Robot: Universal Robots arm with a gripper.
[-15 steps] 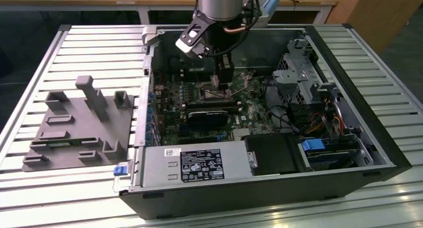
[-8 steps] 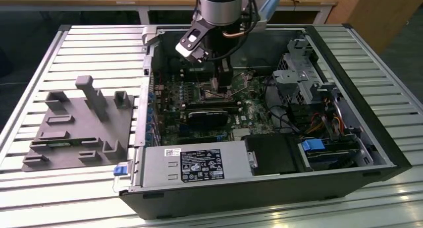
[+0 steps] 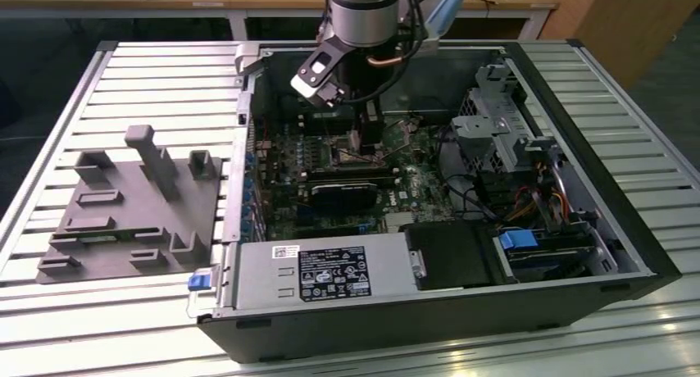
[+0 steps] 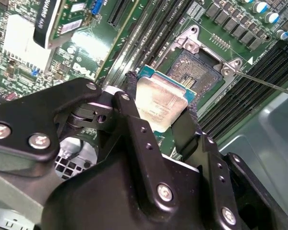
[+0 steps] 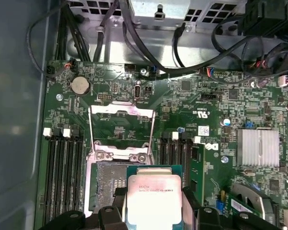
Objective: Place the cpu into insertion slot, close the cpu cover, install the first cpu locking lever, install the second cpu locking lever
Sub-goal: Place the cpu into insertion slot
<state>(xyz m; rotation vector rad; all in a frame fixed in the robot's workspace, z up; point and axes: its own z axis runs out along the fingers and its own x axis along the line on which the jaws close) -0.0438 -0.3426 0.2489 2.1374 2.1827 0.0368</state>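
1. Exterior view: arm [image 3: 361, 16] reaches into the open computer case [image 3: 438, 320] on the table [image 3: 153, 74].
2. Second wrist view: claw [image 4: 161, 109] pinches the chip [image 4: 158, 98] by two opposite edges, just beside the socket [image 4: 197, 72].
3. First wrist view: chip partly overlaps the socket, not lined up; cover [image 5: 121, 109] flipped open.

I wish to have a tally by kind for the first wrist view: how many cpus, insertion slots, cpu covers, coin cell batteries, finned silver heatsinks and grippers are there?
cpu: 1
insertion slot: 1
cpu cover: 1, open
coin cell battery: 1
finned silver heatsink: 1
gripper: 1, shut on the cpu
Total: 6
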